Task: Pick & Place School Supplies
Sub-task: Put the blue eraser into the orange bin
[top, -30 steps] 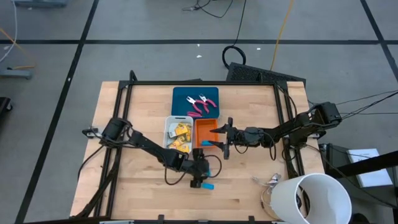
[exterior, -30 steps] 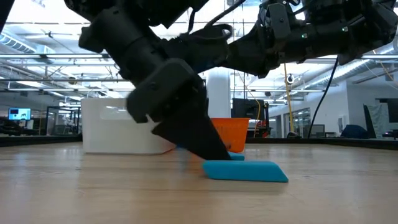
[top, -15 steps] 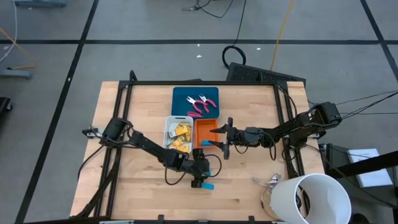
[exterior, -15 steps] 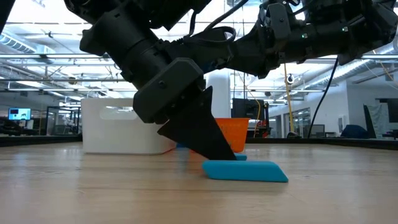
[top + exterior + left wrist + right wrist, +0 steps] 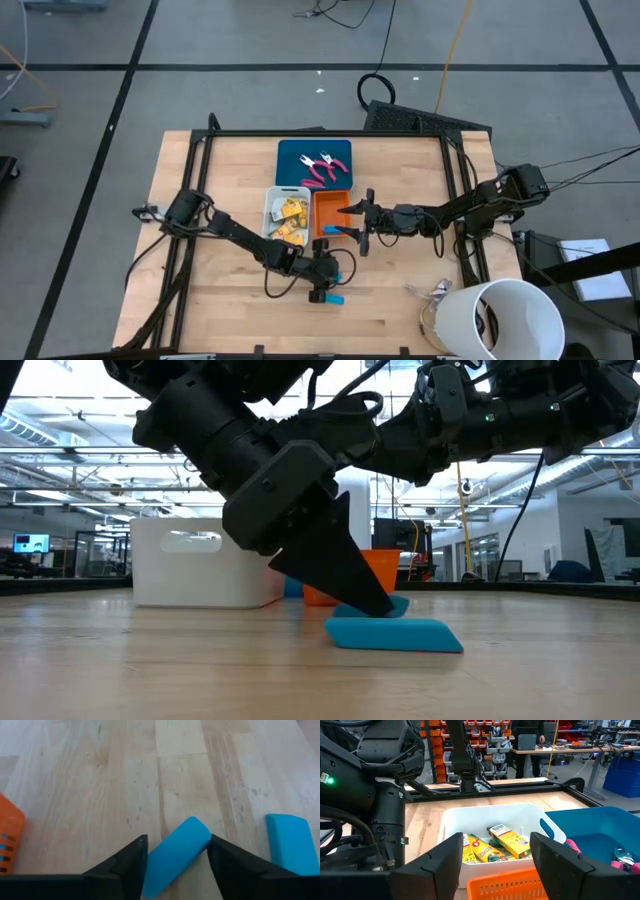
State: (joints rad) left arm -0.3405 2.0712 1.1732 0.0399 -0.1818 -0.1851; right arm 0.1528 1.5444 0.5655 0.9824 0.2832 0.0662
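Observation:
Two blue oblong pieces lie on the wood near the table's front middle. My left gripper (image 5: 177, 840) (image 5: 321, 283) slants down over one blue piece (image 5: 175, 855) and is closing on it. The second blue piece (image 5: 292, 845) (image 5: 395, 635) (image 5: 334, 298) lies flat just beside it, untouched. Two pink-handled tools (image 5: 325, 167) lie in the teal tray (image 5: 290, 160), and several yellow pieces (image 5: 290, 215) (image 5: 502, 837) lie in the white tray (image 5: 271, 203). My right gripper (image 5: 352, 222) (image 5: 496, 840) hangs open and level over the orange tray (image 5: 330, 205), with nothing between its fingers. My left gripper has the blue piece between its two fingers, and the piece lies slantwise across the gap. One finger (image 5: 135, 855) faces one long side (image 5: 152, 862); the other finger (image 5: 220, 852) faces the opposite side near the far end (image 5: 202, 842). The fingers slant down from the table's left. The piece stays low at the table top.
The teal, white and orange trays stand close together at the table's middle. A big white cup (image 5: 500, 320) lies at the front right corner. Bare wood lies to the left and right of the blue pieces.
My left gripper has stayed in place and drawn its fingers in toward the blue piece. In the low view that piece now shows more behind the fingertip than before. The second blue piece has not moved.

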